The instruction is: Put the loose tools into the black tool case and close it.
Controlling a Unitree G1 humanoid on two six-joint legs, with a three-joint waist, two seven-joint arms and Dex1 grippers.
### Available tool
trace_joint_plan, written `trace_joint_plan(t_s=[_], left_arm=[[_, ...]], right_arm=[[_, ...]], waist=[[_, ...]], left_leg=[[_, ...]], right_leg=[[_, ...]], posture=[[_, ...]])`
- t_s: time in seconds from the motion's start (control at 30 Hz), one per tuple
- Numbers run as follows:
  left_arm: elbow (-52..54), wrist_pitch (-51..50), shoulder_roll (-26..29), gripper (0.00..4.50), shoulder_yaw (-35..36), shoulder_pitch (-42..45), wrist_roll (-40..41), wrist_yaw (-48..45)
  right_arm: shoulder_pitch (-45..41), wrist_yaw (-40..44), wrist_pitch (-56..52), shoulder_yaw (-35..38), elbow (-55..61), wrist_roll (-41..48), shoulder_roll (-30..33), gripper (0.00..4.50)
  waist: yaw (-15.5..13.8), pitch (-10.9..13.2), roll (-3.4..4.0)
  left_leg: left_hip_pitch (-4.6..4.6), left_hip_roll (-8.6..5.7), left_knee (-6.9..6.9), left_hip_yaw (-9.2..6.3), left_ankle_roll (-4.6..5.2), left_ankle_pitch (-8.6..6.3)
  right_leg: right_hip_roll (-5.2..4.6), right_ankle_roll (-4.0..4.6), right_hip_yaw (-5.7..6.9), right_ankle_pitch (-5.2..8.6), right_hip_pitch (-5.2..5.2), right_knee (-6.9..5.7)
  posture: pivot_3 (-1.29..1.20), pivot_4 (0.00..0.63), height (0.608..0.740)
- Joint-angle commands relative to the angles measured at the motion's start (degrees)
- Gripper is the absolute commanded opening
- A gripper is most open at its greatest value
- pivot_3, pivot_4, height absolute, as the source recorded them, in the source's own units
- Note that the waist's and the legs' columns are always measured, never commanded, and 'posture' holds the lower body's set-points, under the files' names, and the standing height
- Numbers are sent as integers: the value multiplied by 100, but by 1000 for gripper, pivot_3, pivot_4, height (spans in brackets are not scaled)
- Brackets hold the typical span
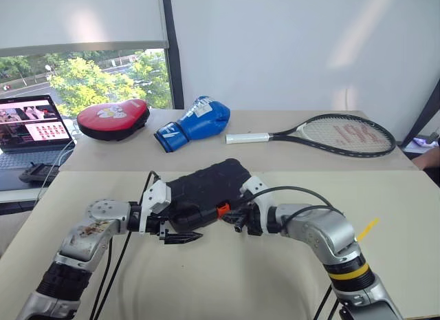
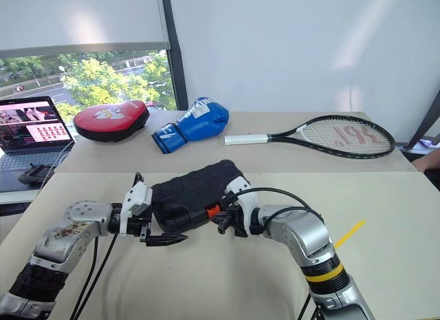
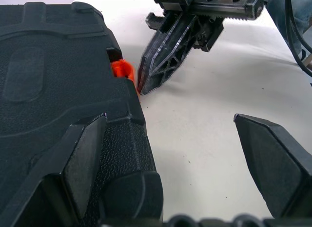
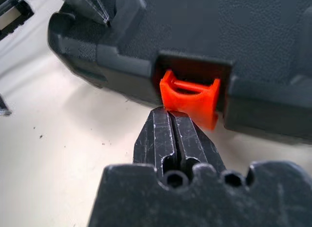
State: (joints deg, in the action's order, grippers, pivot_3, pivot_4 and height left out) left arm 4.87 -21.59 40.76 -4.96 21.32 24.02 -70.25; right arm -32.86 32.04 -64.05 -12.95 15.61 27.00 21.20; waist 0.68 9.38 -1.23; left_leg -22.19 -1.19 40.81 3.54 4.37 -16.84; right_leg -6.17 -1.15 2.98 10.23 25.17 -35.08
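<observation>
The black tool case [image 1: 206,186] lies with its lid up on the near table, between my two grippers. Its orange latch [image 4: 190,97] sits on the front edge, facing my right gripper [image 4: 168,117]. That gripper is shut, with its joined tips touching the latch's lower lip. My left gripper [image 3: 170,134] is open at the case's near left corner: one finger [image 3: 87,154] rests on the ribbed lid, and the other finger [image 3: 273,163] hangs over bare table. The loose tools are out of view.
On the far table lie a tennis racket [image 1: 337,134], a blue boxing glove [image 1: 196,122] and a red punch pad [image 1: 113,118]. An open laptop [image 1: 31,131] and a small controller [image 1: 38,172] sit at the far left. A person's hand [image 1: 430,157] shows at the right edge.
</observation>
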Motion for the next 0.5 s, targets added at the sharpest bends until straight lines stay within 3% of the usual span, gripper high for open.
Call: trace_joint_plan(t_s=[0.03, 0.17, 0.3, 0.4, 0.43, 0.5], left_arm=[[-65, -90, 50, 4500, -134, -103, -141, 19], [-31, -76, 51, 4500, -125, -150, -124, 27], [170, -180, 33, 4500, 117, -321, 121, 128], [654, -468, 77, 4500, 699, -727, 573, 444], [808, -696, 166, 4500, 844, -849, 808, 413], [1142, -960, 222, 4500, 1275, -1155, 1097, 669]], right_arm=[[-219, -83, 387, 54, -108, -160, -117, 12], [-233, -105, 529, 52, -241, -290, -153, 12], [270, 305, 1010, -7, 445, -323, 293, 12], [978, 600, 1396, 914, 1418, 203, 562, 12], [1158, 628, 1507, 1196, 1619, 334, 613, 582], [1650, 792, 1642, 1703, 2070, 503, 928, 1043]], waist=[[2, 0, 0], [13, 0, 0], [8, 0, 1], [-25, 1, 2], [-26, 1, 2], [-13, 1, 3]], left_leg=[[2, 0, 0, 0, 3, -1], [9, 5, 0, 0, 8, -3], [11, 7, -1, 0, 4, -1], [-1, 6, -7, -7, 5, -3], [-6, 7, -6, -6, -21, 5], [-14, 5, -6, -5, -22, 5]], right_leg=[[0, 0, 0, 0, -1, -1], [6, 10, -1, -6, -2, -4], [7, 12, -2, -7, -1, -8], [2, 4, 2, -2, 5, -1], [1, -5, 1, 4, 9, 3], [-1, -11, -1, 7, 11, 8]], posture=[[0, 150, 740], [0, 150, 740], [0, 150, 740], [0, 150, 740], [0, 150, 740], [0, 150, 740]])
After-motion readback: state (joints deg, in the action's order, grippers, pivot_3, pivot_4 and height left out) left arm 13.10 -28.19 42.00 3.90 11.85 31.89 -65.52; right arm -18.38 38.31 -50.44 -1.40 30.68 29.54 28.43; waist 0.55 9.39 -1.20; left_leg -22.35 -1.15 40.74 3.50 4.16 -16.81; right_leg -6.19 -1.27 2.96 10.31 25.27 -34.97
